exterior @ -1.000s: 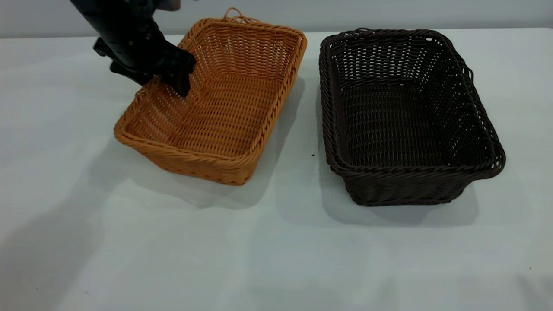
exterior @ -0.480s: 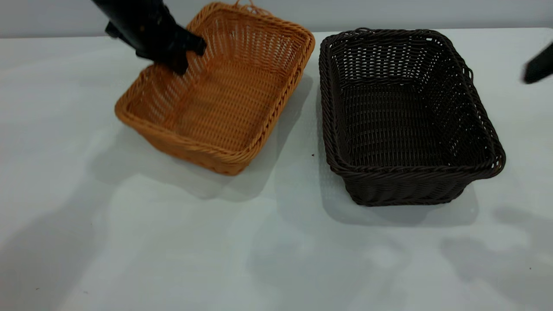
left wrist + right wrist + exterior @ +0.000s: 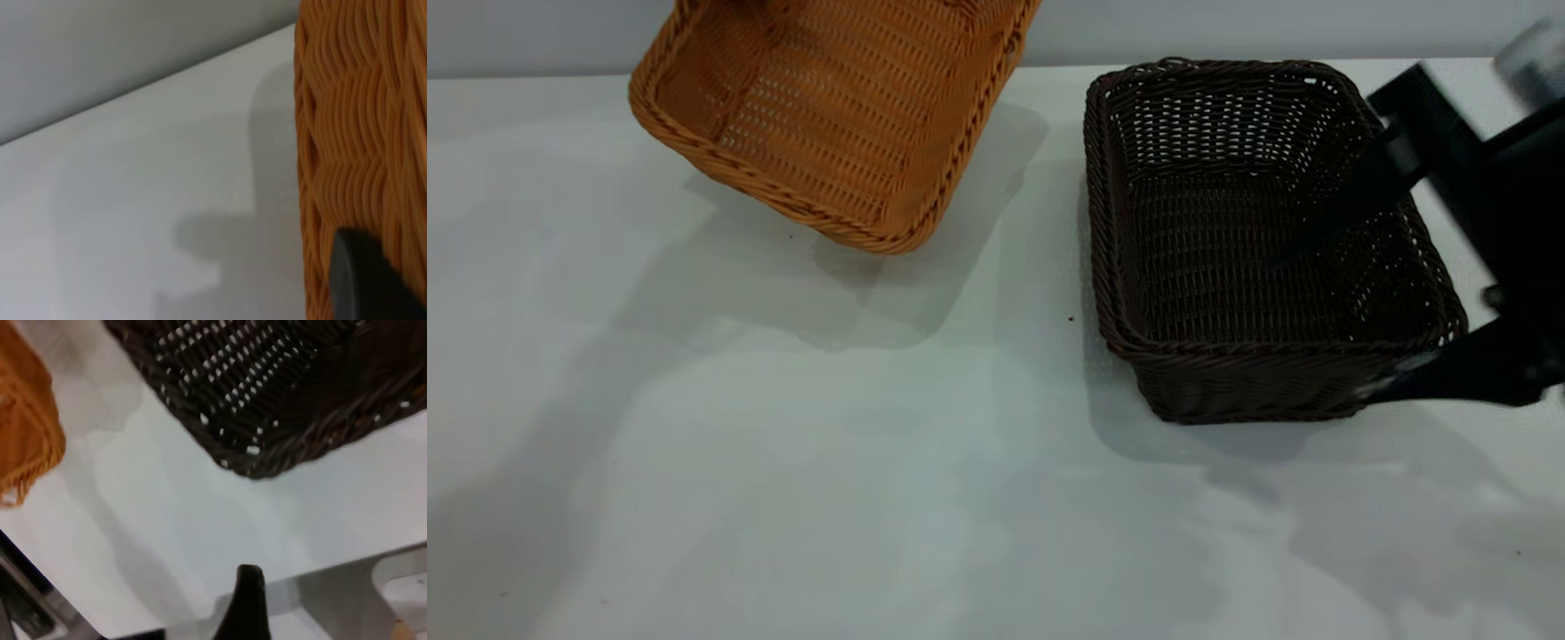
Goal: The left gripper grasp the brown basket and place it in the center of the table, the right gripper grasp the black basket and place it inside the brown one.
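Note:
The brown basket (image 3: 836, 116) hangs tilted in the air above the table (image 3: 783, 462) at the far left, its top cut off by the picture's edge. My left gripper is out of the exterior view; in the left wrist view one of its fingers (image 3: 370, 280) presses on the basket's woven wall (image 3: 353, 133). The black basket (image 3: 1254, 240) stands flat on the table at the right. My right gripper (image 3: 1343, 311) is open at its right side, one finger over the inside, the other outside near the front right corner. In the right wrist view one fingertip (image 3: 248, 583) shows, apart from the black basket's corner (image 3: 267, 447).
The table's far edge meets a grey wall (image 3: 1227, 27) behind both baskets. The brown basket's shadow (image 3: 827, 284) lies left of the black basket. In the right wrist view the table's edge (image 3: 320, 587) and the brown basket (image 3: 27, 433) show.
The brown basket has risen off the table and tipped, going up and slightly left with the left gripper. The right arm has come in from the right edge to the black basket.

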Robot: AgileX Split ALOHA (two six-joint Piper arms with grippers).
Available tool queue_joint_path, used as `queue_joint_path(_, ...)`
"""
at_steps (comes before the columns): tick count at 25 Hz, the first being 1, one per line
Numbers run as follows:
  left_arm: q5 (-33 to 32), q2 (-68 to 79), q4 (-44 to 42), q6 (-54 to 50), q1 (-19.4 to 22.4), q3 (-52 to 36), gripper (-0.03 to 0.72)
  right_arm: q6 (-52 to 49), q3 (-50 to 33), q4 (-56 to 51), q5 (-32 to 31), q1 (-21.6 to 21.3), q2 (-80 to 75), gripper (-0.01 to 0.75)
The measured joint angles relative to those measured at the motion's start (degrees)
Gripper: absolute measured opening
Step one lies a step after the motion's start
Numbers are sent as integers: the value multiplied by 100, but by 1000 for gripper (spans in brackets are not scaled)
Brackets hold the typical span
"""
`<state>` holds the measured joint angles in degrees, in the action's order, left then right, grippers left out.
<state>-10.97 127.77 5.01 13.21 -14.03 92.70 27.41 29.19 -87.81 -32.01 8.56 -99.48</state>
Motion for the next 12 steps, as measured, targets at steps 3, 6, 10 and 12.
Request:
queue_joint_path(3, -20, 0, -5, 23, 0, 0, 80, 699, 12, -974, 60, 7, -416, 593)
queue_joint_path(6, -2, 0, -5, 27, 0, 0, 80, 1196, 141, -1339, 84, 7, -818, 593)
queue_joint_path(10, 2, 0, -5, 29, 0, 0, 80, 1373, 428, -1403, 130, 7, -1353, 593)
queue_joint_path(12, 2, 0, -5, 29, 0, 0, 80, 1433, 664, -1410, 180, 7, -1559, 593)
